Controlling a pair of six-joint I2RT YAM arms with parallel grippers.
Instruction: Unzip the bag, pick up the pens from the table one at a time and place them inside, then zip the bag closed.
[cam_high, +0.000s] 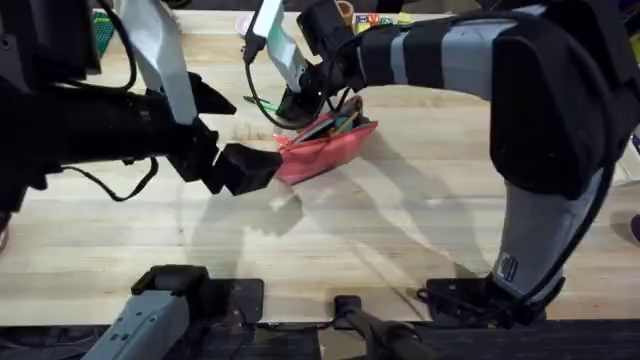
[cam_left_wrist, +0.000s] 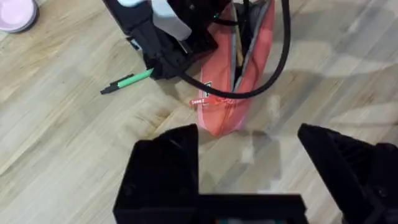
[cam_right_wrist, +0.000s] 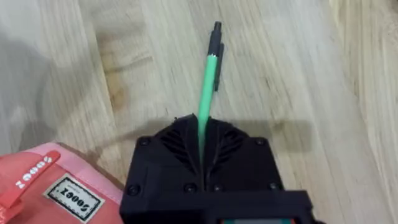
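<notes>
Open bag, green pen in right claw, left claw spread

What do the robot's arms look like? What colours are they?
Both arms are mostly black with pale grey-white sections. The left end effector has chunky, blocky black fingers. The right end effector has black ribbed fingers, and a black cable loops beside it.

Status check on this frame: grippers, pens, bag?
Right gripper shut on green pen, beside the bag. Left gripper open, short of the bag. Bag unzipped. Nothing blocking.
</notes>
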